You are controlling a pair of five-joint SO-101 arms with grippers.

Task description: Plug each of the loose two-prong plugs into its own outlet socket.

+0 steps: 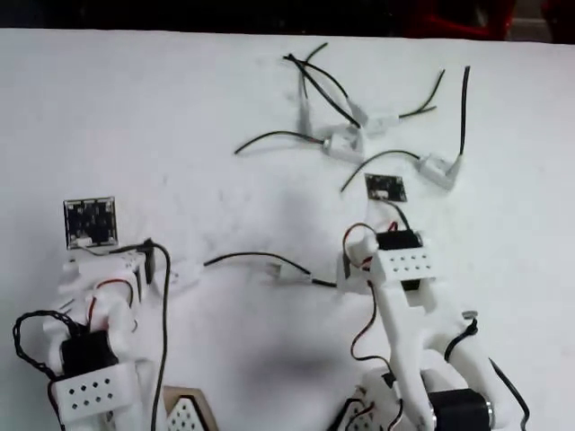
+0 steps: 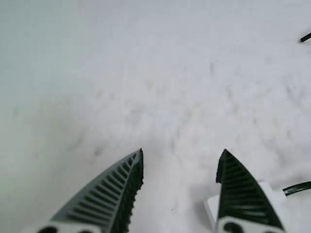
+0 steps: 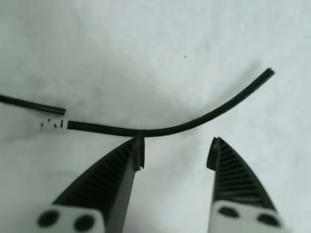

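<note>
A white two-prong plug [image 1: 184, 275] with a black wire lies just right of my left gripper [image 1: 151, 260]. In the left wrist view that gripper [image 2: 180, 162] is open over bare table, and the plug [image 2: 272, 196] sits against the outside of one finger. A second small plug [image 1: 287, 269] lies mid-table; its black wire [image 3: 194, 124] curves just past the tips of my open right gripper [image 3: 176, 148], touching one fingertip [image 3: 138, 145]. My right gripper [image 1: 346, 265] is partway along that wire. Black camera boards sit on my left [image 1: 90, 222] and right [image 1: 384, 187] arms.
Several more white plugs with black wires lie tangled at the back, around one plug [image 1: 346, 144] and another [image 1: 437, 170]. A separate wire end [image 3: 34, 104] lies near the small plug [image 3: 53, 125]. The table's dark far edge [image 1: 269, 22] runs along the back.
</note>
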